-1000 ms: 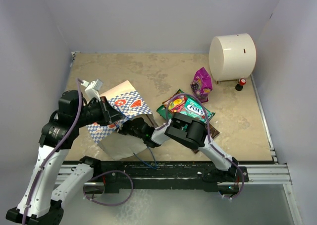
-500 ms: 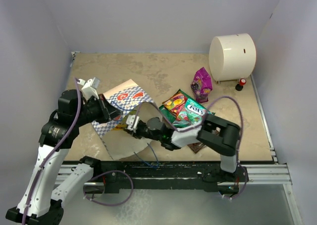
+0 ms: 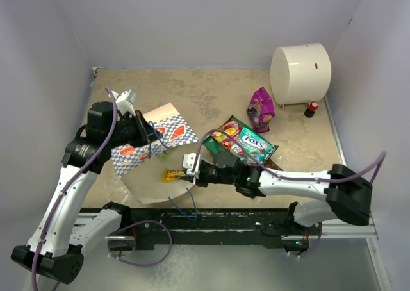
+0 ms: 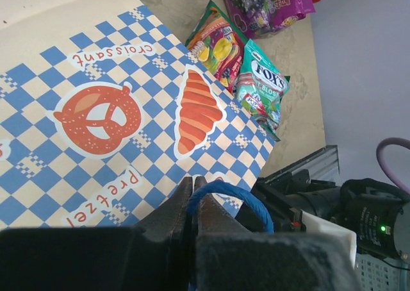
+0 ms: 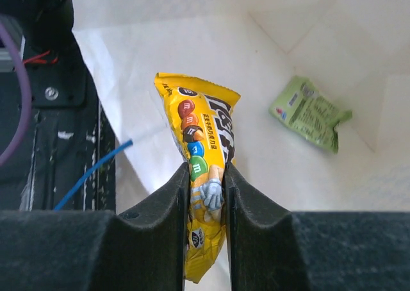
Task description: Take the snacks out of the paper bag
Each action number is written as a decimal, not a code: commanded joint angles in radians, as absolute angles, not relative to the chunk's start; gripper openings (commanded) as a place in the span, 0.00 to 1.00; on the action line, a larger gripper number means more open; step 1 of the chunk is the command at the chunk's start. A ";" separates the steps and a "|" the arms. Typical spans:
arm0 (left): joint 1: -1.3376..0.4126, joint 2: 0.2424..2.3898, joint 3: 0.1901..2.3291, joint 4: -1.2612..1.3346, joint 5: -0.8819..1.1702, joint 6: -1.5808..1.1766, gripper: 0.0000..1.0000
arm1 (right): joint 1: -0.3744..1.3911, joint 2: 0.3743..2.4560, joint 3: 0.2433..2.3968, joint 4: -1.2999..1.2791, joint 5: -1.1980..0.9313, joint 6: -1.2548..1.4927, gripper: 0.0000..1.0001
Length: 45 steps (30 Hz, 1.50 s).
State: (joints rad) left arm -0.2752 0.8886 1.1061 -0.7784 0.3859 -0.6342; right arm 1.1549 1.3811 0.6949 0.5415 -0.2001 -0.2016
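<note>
1. Ahead of the jaws of the right gripper, which a yellow packet fills, the inside of the paper bag lies open; a green packet lies ahead-right.
2. Left of them, a black frame and a blue cord crowd close.
3. Past the jaws of the left gripper, which pinch a blue handle, the checkered bag wall blocks passage.

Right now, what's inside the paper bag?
A small green packet lies on the white inside of the bag. The right gripper pinches a yellow packet at the mouth. The left gripper holds the blue handle. Anything deeper is covered by the checkered wall.
</note>
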 commanded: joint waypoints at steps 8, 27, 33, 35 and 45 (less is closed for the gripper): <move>-0.270 0.974 1.209 -0.821 0.154 -0.620 0.00 | 1.159 0.913 0.745 -0.052 0.128 -0.051 0.27; -0.271 0.966 1.224 -0.810 0.146 -0.606 0.00 | 0.805 0.990 0.833 -0.224 0.476 0.290 0.23; -0.271 0.975 1.240 -0.813 0.162 -0.582 0.00 | 0.749 0.975 0.783 -0.212 0.424 0.319 0.22; -0.271 0.978 1.243 -0.814 0.169 -0.576 0.00 | 0.740 0.977 0.766 -0.205 0.411 0.334 0.23; -0.270 0.991 1.239 -0.808 0.204 -0.565 0.00 | 0.719 1.007 0.740 -0.322 0.555 0.653 0.20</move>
State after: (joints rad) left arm -0.2752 0.9909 1.2053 -0.8387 0.1799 -0.5846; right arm 0.7250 0.9974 0.7361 -0.2855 0.4667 0.4747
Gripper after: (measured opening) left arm 0.009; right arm 0.196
